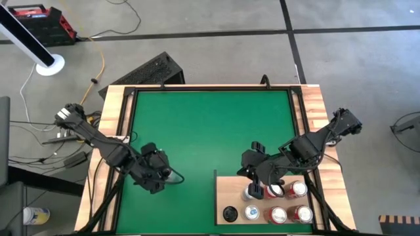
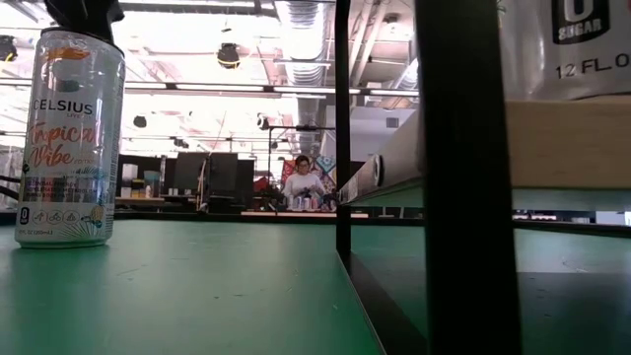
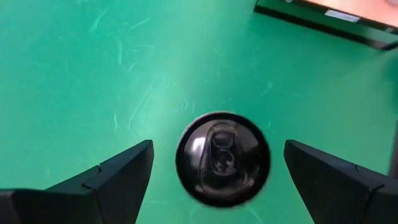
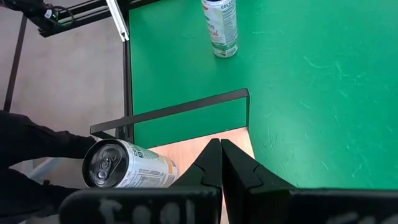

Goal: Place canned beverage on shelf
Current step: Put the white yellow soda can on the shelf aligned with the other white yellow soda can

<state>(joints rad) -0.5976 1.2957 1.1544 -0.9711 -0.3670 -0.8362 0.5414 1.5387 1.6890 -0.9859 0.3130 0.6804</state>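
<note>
Green mat (image 1: 210, 124) covers the table, most of it bare ahead of both arms.

Shelf (image 1: 226, 193), pale wood in a dark frame, sits directly under the right gripper (image 1: 252, 172). Several cans (image 1: 289, 213) already stand on it in two rows, so the stocking looks well along.

Right gripper hangs over the shelf's back edge, fingers pressed together and holding nothing. A shelved can (image 4: 127, 167) shows just beside its tips in the right wrist view. It is probably waiting there out of the way.

Left gripper (image 1: 156, 172) hovers over the mat, well apart from the shelf, pointing down at a slant. Its fingers (image 3: 118, 177) are spread wide, one either side of the Celsius can (image 3: 222, 158), not touching it. The can stands upright and loose on the mat. The straddle looks like a line-up for a top-down grasp.
</note>
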